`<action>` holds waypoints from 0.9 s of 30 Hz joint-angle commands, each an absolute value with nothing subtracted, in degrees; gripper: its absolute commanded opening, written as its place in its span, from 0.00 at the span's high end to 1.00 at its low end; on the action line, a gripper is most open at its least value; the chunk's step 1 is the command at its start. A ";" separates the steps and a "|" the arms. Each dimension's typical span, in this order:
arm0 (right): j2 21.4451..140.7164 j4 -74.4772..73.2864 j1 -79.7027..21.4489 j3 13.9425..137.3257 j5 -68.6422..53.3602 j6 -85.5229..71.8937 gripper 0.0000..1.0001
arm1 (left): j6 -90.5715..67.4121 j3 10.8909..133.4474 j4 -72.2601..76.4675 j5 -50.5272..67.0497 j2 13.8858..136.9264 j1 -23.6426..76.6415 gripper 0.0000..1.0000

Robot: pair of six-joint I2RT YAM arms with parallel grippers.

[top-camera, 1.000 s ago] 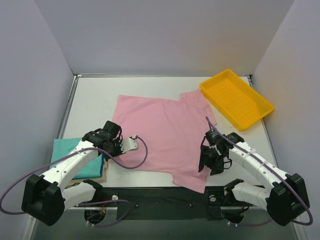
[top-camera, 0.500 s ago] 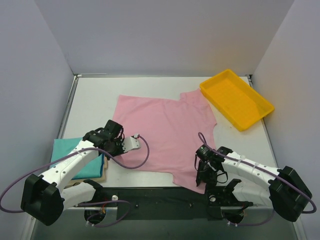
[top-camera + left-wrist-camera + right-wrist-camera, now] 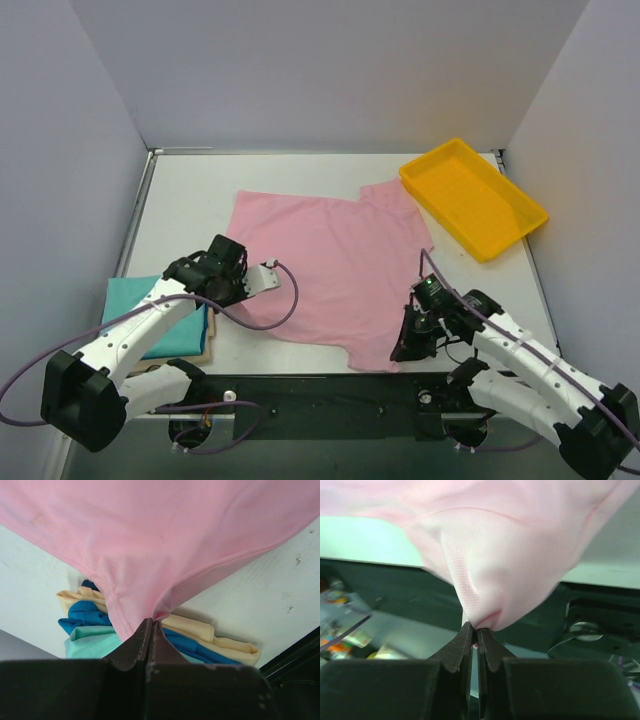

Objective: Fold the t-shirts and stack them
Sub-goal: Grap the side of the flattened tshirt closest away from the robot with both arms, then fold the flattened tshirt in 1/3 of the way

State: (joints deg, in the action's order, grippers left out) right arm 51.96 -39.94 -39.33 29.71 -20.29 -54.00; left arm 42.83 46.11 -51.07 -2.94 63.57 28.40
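A light pink t-shirt [image 3: 330, 265] lies spread across the middle of the table. My left gripper [image 3: 238, 298] is shut on its near left corner; in the left wrist view the pink cloth [image 3: 165, 540] rises from the closed tips of that gripper [image 3: 151, 623]. My right gripper [image 3: 403, 347] is shut on the near right corner, and in the right wrist view a pinch of the pink t-shirt [image 3: 510, 555] sits in its closed tips [image 3: 475, 628], lifted off the table edge. A folded teal t-shirt [image 3: 135, 310] rests on a folded blue t-shirt, with a folded cream one beneath, at the near left.
A yellow tray [image 3: 473, 197] stands at the far right corner. The folded stack shows under my left gripper in the wrist view, teal [image 3: 95, 642] over blue over cream [image 3: 220, 636]. The black base rail [image 3: 320, 395] runs along the near edge. White walls close three sides.
The right gripper closed on the pink t-shirt's near right corner, which is now lifted and drawn in from the table edge. The left gripper kept its grip and barely moved.
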 commanded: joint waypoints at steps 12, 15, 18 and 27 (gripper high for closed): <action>47.28 -87.36 -18.55 49.57 -35.41 -25.93 1.00 | 48.69 57.74 -74.06 16.15 58.89 29.18 1.00; 51.13 -85.45 -17.06 49.92 -32.01 -24.18 1.00 | 47.56 56.61 -71.83 16.97 59.14 29.27 1.00; 55.62 -76.84 -13.19 48.78 -34.62 -20.14 1.00 | 44.57 54.59 -64.36 14.60 63.17 29.18 1.00; 73.71 -56.01 -0.89 50.45 -27.77 -16.27 1.00 | 37.44 58.80 -44.75 1.24 78.66 26.46 1.00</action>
State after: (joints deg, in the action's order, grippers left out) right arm 68.62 -63.37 -3.92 49.10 -31.11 -19.38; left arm 40.64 54.96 -54.96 6.48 76.29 27.97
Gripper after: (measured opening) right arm 0.009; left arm 0.019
